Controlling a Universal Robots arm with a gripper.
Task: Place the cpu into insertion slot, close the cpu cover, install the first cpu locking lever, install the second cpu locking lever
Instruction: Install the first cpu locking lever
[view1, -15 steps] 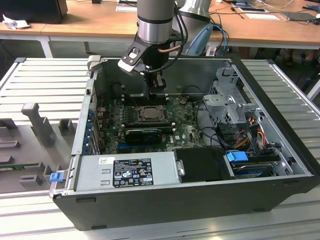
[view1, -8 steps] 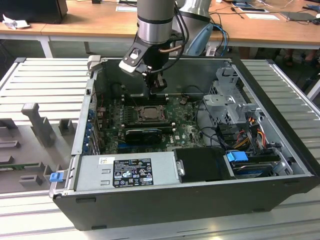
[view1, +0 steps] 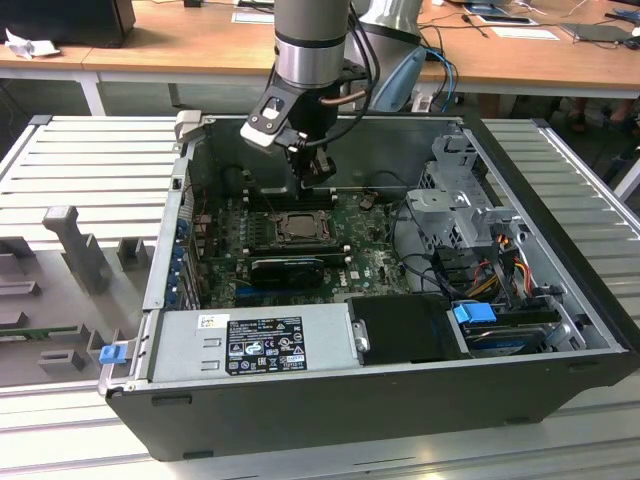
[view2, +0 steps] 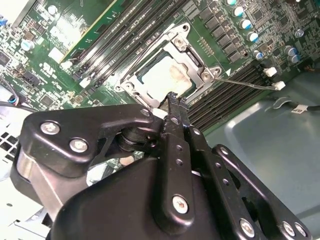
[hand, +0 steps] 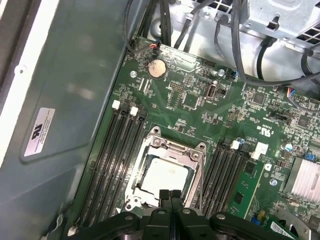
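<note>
The cpu (hand: 165, 176) lies flat in the insertion slot (view1: 268, 240) on the green board, its pale top showing through the cut-out of the cpu cover (hand: 151, 149). The dull-metal cover lies down around it. In the second wrist view the cpu (view2: 167, 75) sits inside that cover (view2: 202, 62), and a thin metal lever rod (view2: 245, 84) juts out from one corner of the frame. My gripper (hand: 170, 194) hangs just above the socket's edge, its two black fingertips pressed together with nothing between them. It also shows in the exterior view (view1: 318, 186) and the second wrist view (view2: 175, 99).
Black memory slots (hand: 107, 160) flank the socket on both sides. A black ribbed card (view1: 288, 268) lies in front of it. Cables and a metal drive cage (view1: 455, 200) fill the case's right side in the exterior view, and the power supply (view1: 250, 340) sits at the front.
</note>
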